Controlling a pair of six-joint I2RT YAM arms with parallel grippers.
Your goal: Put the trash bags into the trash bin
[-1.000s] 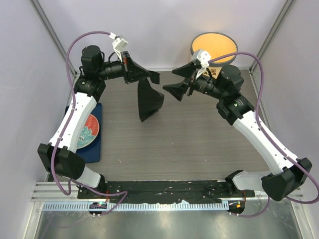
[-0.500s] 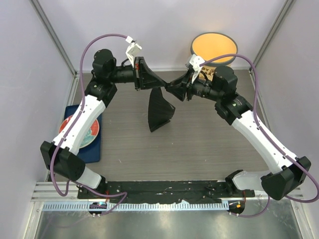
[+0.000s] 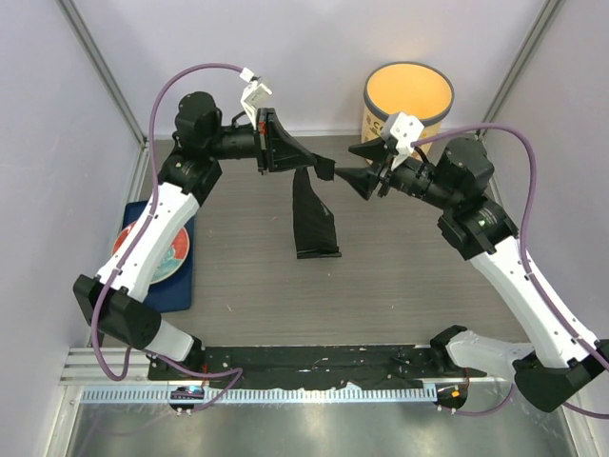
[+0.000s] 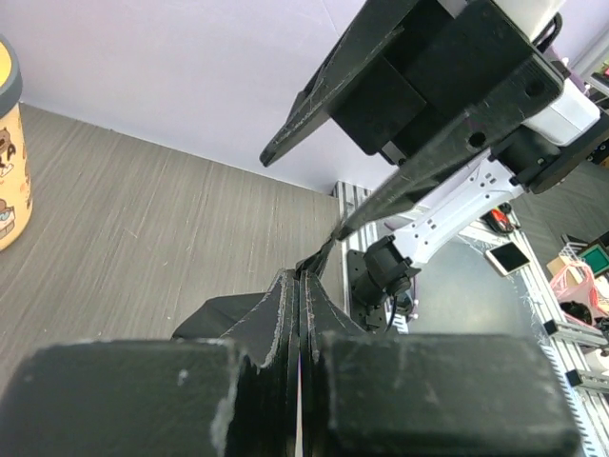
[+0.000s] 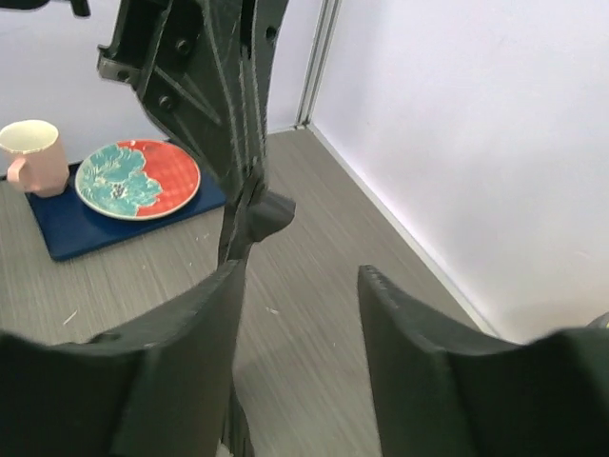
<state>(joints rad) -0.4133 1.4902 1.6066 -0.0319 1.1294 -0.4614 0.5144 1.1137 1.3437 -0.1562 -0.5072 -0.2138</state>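
A black trash bag (image 3: 312, 224) hangs as a long folded strip from my left gripper (image 3: 326, 169), which is shut on its top end above the table's middle. In the left wrist view the closed gripper (image 4: 306, 278) pinches the film, and the bag (image 4: 219, 319) drapes below it. My right gripper (image 3: 350, 162) faces the left one from just to the right, open and holding nothing. In the right wrist view the right gripper (image 5: 300, 276) shows bare table in its gap, with the bag's pinched tip (image 5: 268, 213) just beyond its left finger. The cream-yellow trash bin (image 3: 407, 100) stands upright at the back right.
A blue mat (image 3: 183, 276) at the left edge carries a red-and-teal plate (image 3: 164, 249). A pink cup (image 5: 33, 157) stands on the mat beside the plate (image 5: 138, 176). Pale walls close in the back and both sides.
My left gripper carried the bag to the right, toward the middle. My right gripper's jaws narrowed, then the arm drew back to the right, away from the left gripper's tip.
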